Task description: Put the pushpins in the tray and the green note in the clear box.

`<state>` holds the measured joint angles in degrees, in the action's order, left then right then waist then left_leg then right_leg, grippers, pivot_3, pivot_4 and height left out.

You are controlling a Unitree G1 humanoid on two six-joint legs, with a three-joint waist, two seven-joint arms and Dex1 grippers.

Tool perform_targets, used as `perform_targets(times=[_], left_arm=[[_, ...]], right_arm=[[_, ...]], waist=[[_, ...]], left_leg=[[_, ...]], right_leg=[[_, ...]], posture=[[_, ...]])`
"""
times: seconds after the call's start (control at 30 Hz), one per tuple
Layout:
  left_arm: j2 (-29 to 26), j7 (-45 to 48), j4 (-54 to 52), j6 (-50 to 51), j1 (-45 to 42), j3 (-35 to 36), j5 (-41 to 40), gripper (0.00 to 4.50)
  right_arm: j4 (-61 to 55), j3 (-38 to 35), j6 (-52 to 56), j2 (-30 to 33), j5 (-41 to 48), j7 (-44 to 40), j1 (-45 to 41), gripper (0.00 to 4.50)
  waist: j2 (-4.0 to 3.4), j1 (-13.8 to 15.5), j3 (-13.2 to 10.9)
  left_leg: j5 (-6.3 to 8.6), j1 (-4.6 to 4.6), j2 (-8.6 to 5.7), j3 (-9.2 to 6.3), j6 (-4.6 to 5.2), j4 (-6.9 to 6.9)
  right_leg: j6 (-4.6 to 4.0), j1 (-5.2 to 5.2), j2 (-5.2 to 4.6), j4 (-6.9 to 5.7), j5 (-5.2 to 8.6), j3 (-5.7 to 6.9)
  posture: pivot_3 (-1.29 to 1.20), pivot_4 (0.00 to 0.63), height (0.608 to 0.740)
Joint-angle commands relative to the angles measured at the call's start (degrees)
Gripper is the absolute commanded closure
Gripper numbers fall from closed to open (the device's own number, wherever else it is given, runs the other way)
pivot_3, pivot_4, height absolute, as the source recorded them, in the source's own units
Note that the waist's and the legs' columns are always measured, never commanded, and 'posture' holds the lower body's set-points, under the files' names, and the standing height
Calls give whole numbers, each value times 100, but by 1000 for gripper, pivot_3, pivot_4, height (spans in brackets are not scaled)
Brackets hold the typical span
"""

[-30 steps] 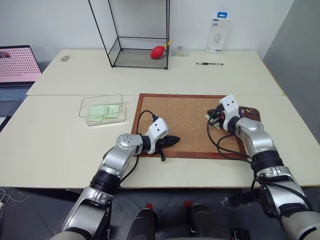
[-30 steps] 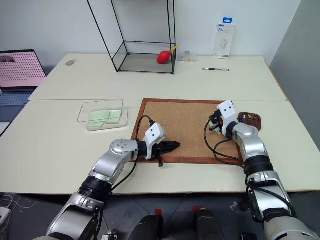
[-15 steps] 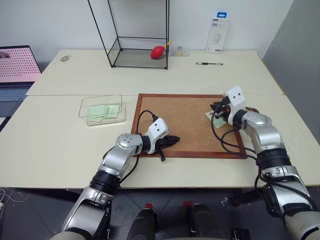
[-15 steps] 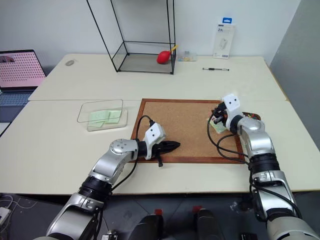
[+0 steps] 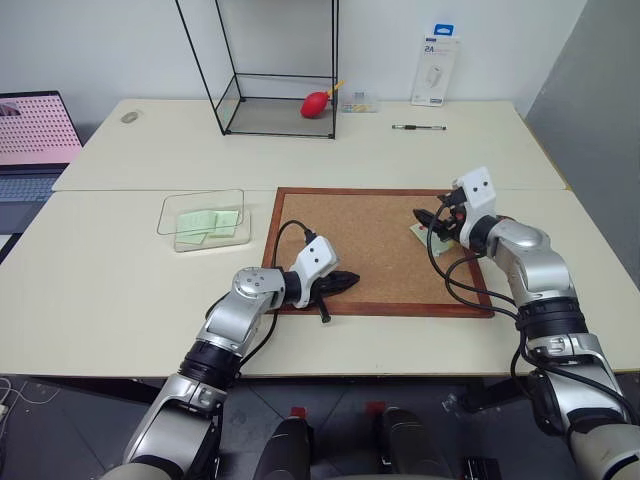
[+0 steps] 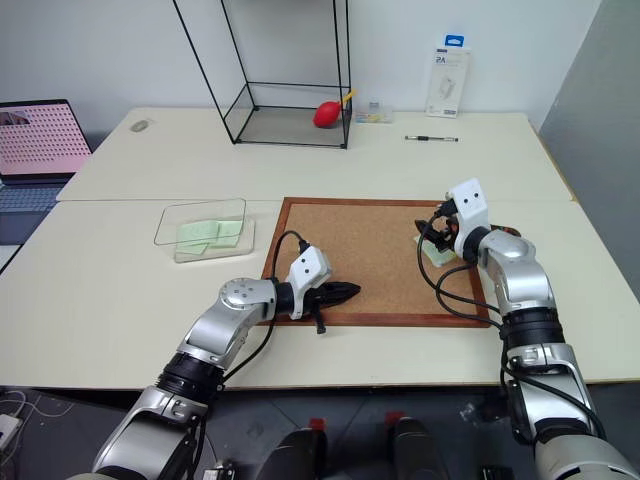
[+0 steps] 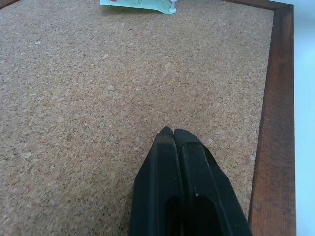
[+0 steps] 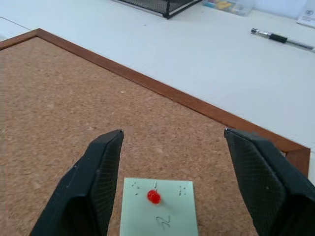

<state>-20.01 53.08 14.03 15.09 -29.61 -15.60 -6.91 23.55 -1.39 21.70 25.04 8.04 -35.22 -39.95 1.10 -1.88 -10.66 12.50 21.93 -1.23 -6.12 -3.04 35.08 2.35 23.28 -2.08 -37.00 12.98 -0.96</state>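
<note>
Right wrist view: green note [image 8: 160, 212] (near edge cut off)

**Silver arms, black fingers**

Silver-grey jointed arm shells, black bands at elbows. White boxy wrist housings, looped black cables. Left gripper [image 5: 345, 280]: smooth glossy black fingers. Right gripper [image 8: 170, 189]: broad matte black pads [image 8: 91, 184], fine cross-hatched texture.

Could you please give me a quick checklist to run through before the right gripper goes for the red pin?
1. Right gripper open: ok, fingers stand wide apart.
2. Red pin between the fingers' line: ok.
3. Pin out of the note: not ok, it sits on the note on the cork board.
4. Left gripper clear of the note: ok, shut and resting elsewhere on the board.
5. Tray free to receive: cannot tell.
</note>
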Motion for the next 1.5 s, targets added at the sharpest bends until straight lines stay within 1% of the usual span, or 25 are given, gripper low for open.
perform_targets(times=[0.03, 0.27, 0.33, 0.37, 0.43, 0.57, 0.67, 0.77, 0.83, 1.23, 1.3, 1.33, 1.4, 1.5], left_arm=[[-19, 39, 22, -4, 82, -63, 75, 4500], [-21, 48, 33, -22, 87, -56, 98, 4500], [-25, 51, 33, -24, 89, -56, 102, 4500], [-26, 50, 33, -26, 89, -56, 104, 4500], [-28, 48, 31, -29, 90, -55, 106, 4500], [-33, 50, 24, -36, 93, -54, 110, 4500], [-39, 54, 16, -32, 96, -55, 111, 4500], [-44, 58, 11, -30, 98, -60, 115, 4500], [-47, 60, 4, -27, 101, -64, 117, 4500], [-90, 76, -8, -63, 146, -100, 164, 4500], [-96, 75, -7, -72, 150, -100, 170, 4500], [-96, 74, -6, -74, 150, -100, 172, 4500], [-95, 72, -1, -78, 150, -98, 172, 4500], [-93, 69, 10, -85, 143, -104, 180, 4500]], right_arm=[[-173, -4, 261, 70, 40, -57, -8, 1155], [177, 69, 212, 10, -88, 34, -138, 1155], [288, 98, 171, 7, -132, 61, -173, 1518], [331, 105, 153, 1, -142, 68, -185, 1568], [392, 104, 126, -16, -156, 69, -208, 2048], [476, 99, 90, -53, -178, 63, -249, 2722], [502, 88, 79, -72, -189, 47, -269, 3483], [466, 75, 101, -71, -179, 19, -281, 4124], [432, 69, 116, -63, -163, -6, -282, 4472], [183, -36, 215, -77, -34, -51, -217, 4472], [124, -65, 270, -87, -35, 33, -192, 4116], [109, -67, 298, -86, -37, 57, -184, 4057], [87, -94, 409, -107, -9, 117, -172, 3623], [127, -92, 652, -126, -7, 224, -181, 3084]], waist=[[0, -2, 0], [0, -3, 0], [0, -3, 0], [0, -3, 0], [0, -3, 0], [0, -3, 0], [0, -3, 0], [0, -3, 0], [0, -3, 0], [0, -5, 0], [0, -6, 0], [0, -6, 0], [0, -7, 0], [0, -9, 0]], left_leg=[[0, 0, 0, 1, 0, 0], [0, -1, 0, 1, 0, 0], [0, -1, 0, 1, 0, 0], [0, -1, 0, 1, 0, 0], [0, -1, 0, 1, 0, 0], [0, -1, 0, 1, 0, 0], [0, -1, 0, 2, 0, 0], [0, -1, 0, 1, 0, 0], [0, -1, 0, 1, 0, 0], [0, -1, 0, 1, 0, 0], [0, -1, 1, 1, 0, 0], [0, -1, 1, 1, 0, 0], [0, -1, 1, 1, 0, 0], [0, -1, 1, 1, 0, 0]], right_leg=[[0, 0, 0, 0, 0, -1], [0, 0, 0, 0, 0, -1], [0, 0, 0, -1, 0, 0], [0, 0, 0, -1, 0, -1], [0, 0, 0, -1, 0, 0], [0, 0, 0, -1, 0, 0], [0, 0, 0, -1, 0, -1], [0, 0, 0, -1, 0, 0], [0, 0, 0, -1, 0, 0], [0, 0, 0, -1, 0, -1], [0, 0, 0, -1, 0, 0], [0, 0, 1, -1, 0, 0], [0, 0, 1, -1, 0, 0], [0, 0, 1, -1, 0, 0]], posture=[[0, 150, 740], [0, 150, 740], [0, 150, 740], [0, 150, 740], [0, 150, 740], [0, 150, 740], [0, 150, 740], [0, 150, 740], [0, 150, 740], [0, 150, 740], [0, 150, 740], [0, 150, 740], [0, 150, 740], [0, 150, 740]])
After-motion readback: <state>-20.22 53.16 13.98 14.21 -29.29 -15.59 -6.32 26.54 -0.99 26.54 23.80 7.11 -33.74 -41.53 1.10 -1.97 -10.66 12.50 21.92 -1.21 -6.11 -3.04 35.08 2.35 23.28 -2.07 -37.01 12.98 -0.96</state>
